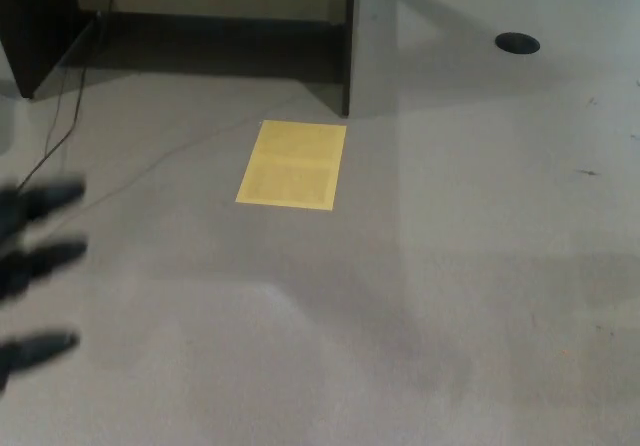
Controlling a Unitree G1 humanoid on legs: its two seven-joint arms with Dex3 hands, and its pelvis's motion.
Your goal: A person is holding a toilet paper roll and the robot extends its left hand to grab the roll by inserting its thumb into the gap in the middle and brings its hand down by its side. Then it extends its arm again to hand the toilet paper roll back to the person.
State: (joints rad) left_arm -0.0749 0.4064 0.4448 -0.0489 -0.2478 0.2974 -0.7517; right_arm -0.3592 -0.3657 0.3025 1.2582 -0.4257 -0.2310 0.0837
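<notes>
The left hand (30, 276) peeks in at the left edge of the head view. It looks blurry. Its three black fingers (45, 258) are spread apart and hold nothing and touch nothing. The right hand does not show. The roll is nowhere to be seen. A yellow sheet (292, 164) lies flat on the grey floor (450, 296). A dark desk leg (350, 41) stands just behind the sheet. A thin cable (60, 136) runs across the floor near the hand. A small black round spot (517, 42) sits far off at the top right

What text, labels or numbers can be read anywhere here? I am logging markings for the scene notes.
None can be read.
The yellow sheet on the floor shows no legible print.
The left hand, blurred at the picture's edge, bears no visible marking.
</notes>
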